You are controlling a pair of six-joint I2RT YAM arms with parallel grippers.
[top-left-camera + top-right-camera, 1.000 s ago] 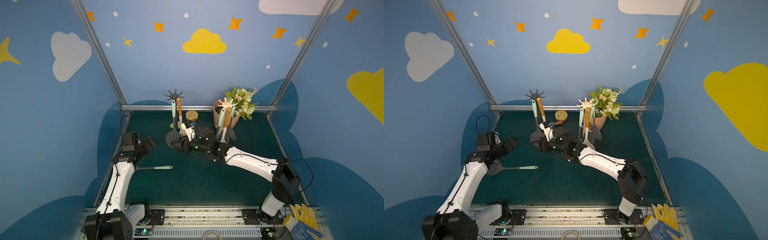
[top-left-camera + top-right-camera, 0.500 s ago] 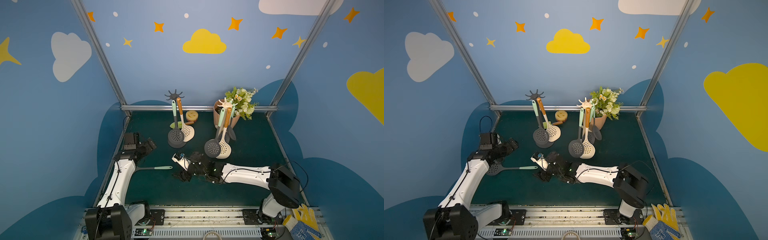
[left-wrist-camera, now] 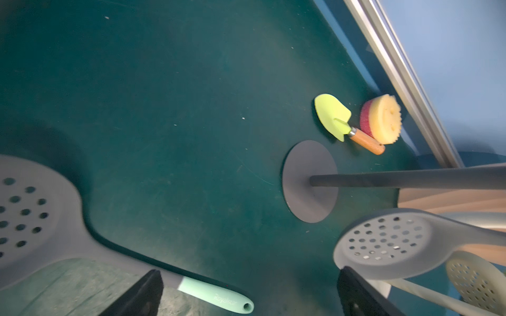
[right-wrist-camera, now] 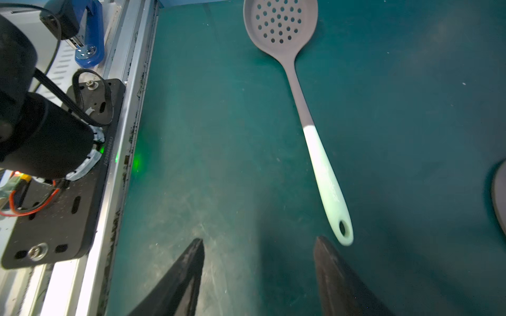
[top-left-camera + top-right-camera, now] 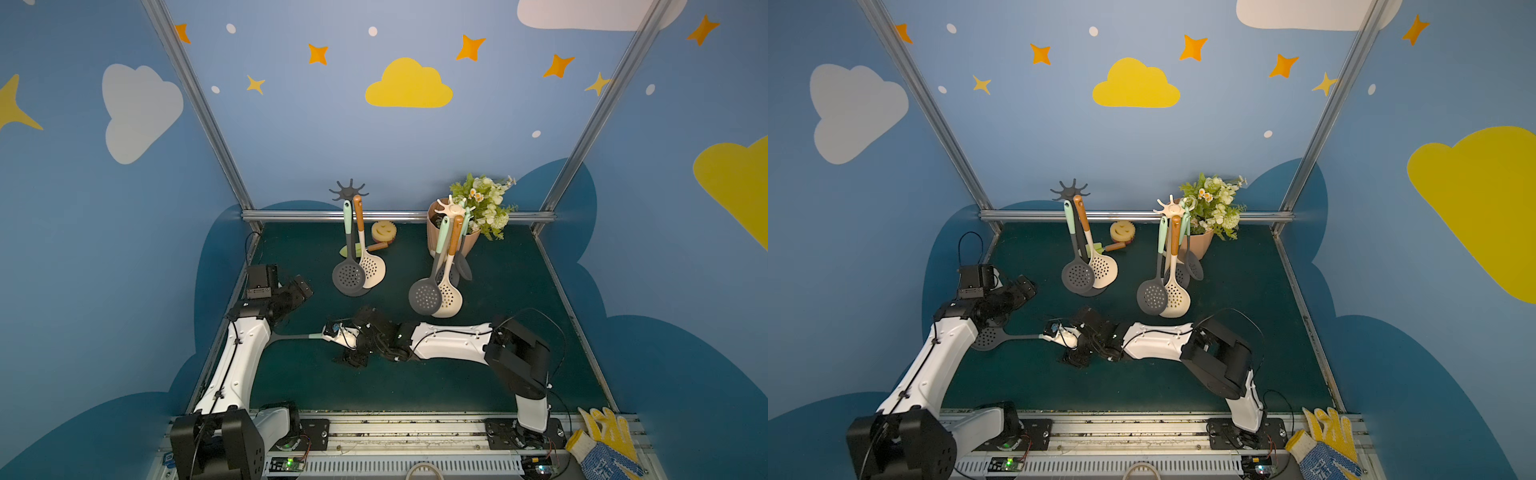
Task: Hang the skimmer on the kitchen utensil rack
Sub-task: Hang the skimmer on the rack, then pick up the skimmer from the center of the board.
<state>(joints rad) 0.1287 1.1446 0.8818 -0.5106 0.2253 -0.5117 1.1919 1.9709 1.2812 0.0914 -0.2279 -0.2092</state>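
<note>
We see the right gripper (image 4: 259, 240) spread and empty, one jaw just beside, perhaps touching, the mint handle end of the skimmer (image 4: 301, 109), which lies flat on the green mat (image 4: 410, 109). Our left gripper (image 3: 249, 270) is spread too.

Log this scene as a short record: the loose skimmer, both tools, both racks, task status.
loose skimmer: flat on the green mat, not held
right tool: open, empty, low by the handle's loop end
left tool: open, empty, near the skimmer's head
dark rack: two skimmers hanging
cream rack: several utensils hanging
task status: skimmer not yet picked up or hung
</note>
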